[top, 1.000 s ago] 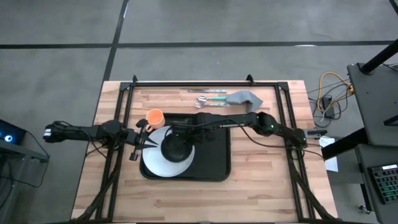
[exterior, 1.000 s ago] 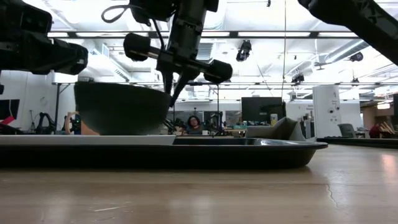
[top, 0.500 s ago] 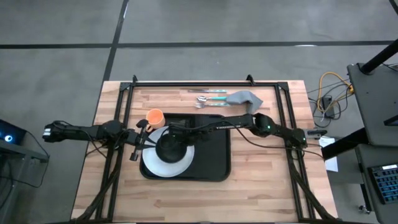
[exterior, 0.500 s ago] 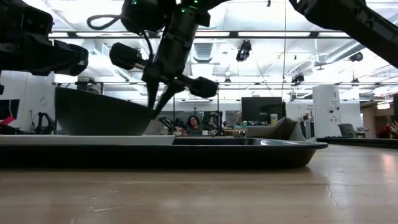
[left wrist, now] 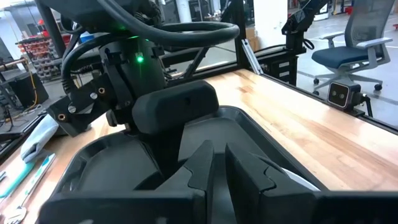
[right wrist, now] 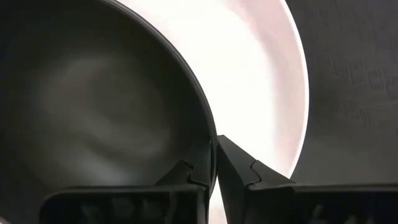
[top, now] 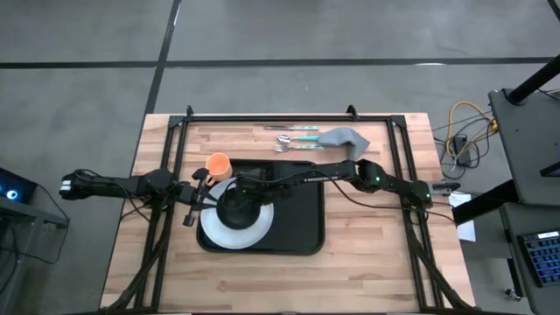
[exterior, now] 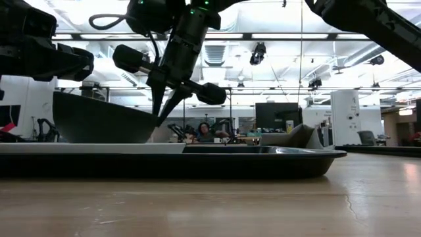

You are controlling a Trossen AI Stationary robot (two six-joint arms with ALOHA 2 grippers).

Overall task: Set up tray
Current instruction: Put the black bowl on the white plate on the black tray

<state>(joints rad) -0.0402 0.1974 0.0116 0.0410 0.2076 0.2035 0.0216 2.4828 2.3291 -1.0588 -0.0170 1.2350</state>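
A black tray lies mid-table with a round white plate on its left half. A dark bowl stands on the plate, and my right gripper is shut on its rim, reaching in from the table's right. In the low view the bowl sits with its rim sloping down toward that gripper. My left gripper waits shut beside the tray's left edge, with nothing in it. My right gripper holds the bowl's rim on the side toward the tray's middle, one finger inside the bowl and one outside. The fingers come down steeply, slanting from the table's right. The bowl's bottom is down on the plate.
An orange cup stands just beyond the tray's far left corner. Cutlery and a grey cloth lie near the table's far edge. The tray's right half and the wood in front of it are bare.
My right gripper has carried the bowl toward the table's left and down, tipping steeper as it went. The bowl, lifted clear of the plate a second ago, now sits nearer the plate's middle. Nothing has moved in the last half second.
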